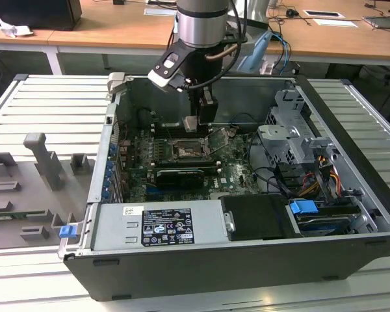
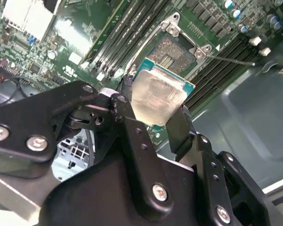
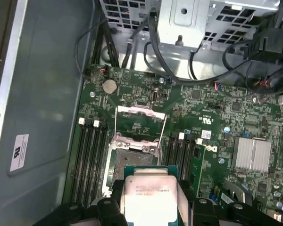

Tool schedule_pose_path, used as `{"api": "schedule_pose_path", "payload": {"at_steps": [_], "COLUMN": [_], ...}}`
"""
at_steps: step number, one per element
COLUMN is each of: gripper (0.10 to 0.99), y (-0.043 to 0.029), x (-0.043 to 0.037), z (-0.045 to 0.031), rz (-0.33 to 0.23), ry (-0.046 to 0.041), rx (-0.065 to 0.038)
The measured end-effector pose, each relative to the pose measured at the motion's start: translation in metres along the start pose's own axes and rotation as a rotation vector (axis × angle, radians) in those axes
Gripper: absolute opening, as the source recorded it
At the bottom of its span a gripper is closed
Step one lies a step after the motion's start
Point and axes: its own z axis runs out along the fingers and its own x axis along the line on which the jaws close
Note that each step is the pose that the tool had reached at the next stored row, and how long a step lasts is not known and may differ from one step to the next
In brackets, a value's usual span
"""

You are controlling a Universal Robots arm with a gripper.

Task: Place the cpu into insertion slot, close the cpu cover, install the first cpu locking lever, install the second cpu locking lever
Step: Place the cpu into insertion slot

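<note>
Second wrist view: gripper [image 2: 153, 106] is closed on the cpu [image 2: 158, 94], fingers [image 2: 179, 125] pinching opposite edges, chip tilted and clear above the slot [image 2: 172, 49]. First wrist view adds the cover [image 3: 140, 123], swung up off the slot, which lies just beyond the held cpu with its contacts exposed. Exterior view gives context: the gripper hangs inside the case [image 1: 182, 266], close over the board [image 1: 240, 172].

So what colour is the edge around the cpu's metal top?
Teal-green, around the dull silver cpu; clearest in the second wrist view.
</note>
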Motion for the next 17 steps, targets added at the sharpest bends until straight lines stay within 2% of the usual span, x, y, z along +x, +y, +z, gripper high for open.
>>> {"api": "schedule_pose_path", "payload": {"at_steps": [1,8,17], "gripper": [0.533,0.533,0.533], "y": [-0.0002,-0.0014,-0.002], "x": [0.0004,0.0008,0.0007], "z": [0.0039,0.0133,0.0178], "rz": [0.025,0.111,0.12], "ry": [-0.0013,-0.0065,-0.0072], "rx": [0.002,0.001,0.001]}}
